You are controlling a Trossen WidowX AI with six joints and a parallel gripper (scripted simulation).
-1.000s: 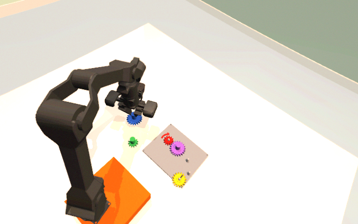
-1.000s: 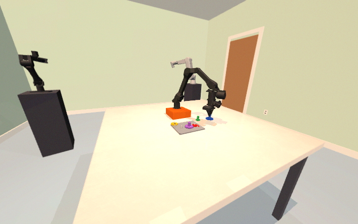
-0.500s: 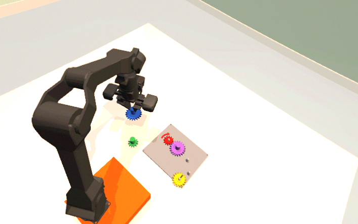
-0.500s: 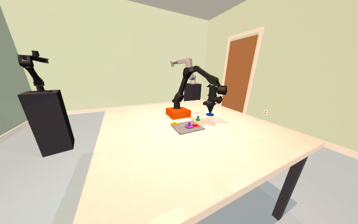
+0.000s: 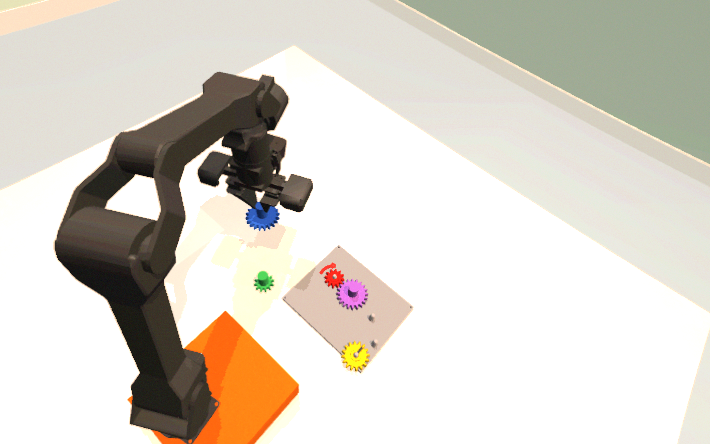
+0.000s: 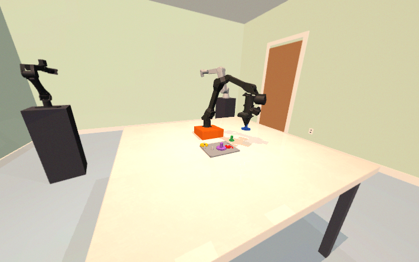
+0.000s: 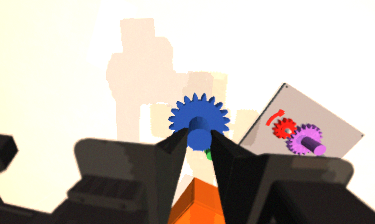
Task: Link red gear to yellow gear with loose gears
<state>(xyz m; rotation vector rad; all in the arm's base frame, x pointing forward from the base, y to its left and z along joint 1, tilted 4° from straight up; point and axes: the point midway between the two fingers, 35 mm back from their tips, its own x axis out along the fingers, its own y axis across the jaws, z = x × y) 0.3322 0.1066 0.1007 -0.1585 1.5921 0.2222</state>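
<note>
My gripper (image 5: 262,207) (image 6: 246,124) (image 7: 199,133) is shut on the handle of the blue gear (image 5: 262,219) (image 6: 245,128) (image 7: 198,107) and holds it above the table. The grey board (image 5: 313,297) (image 6: 212,153) (image 7: 328,110) bears the red gear (image 5: 331,279) (image 7: 283,128) with its red arrow. The purple gear (image 5: 351,301) (image 6: 221,148) (image 7: 298,143) is on a peg beside the red gear, their teeth close together. Two bare pegs (image 5: 371,317) (image 5: 375,343) stand between it and the yellow gear (image 5: 349,358) (image 6: 203,144). The green gear (image 5: 263,282) (image 6: 231,139) stands upright on the table.
The orange base block (image 5: 258,380) (image 6: 208,133) (image 7: 197,207) lies under the arm, near the board's side. The green gear stands between the held gear and this block. In the wrist view the fingers hide most of the green gear.
</note>
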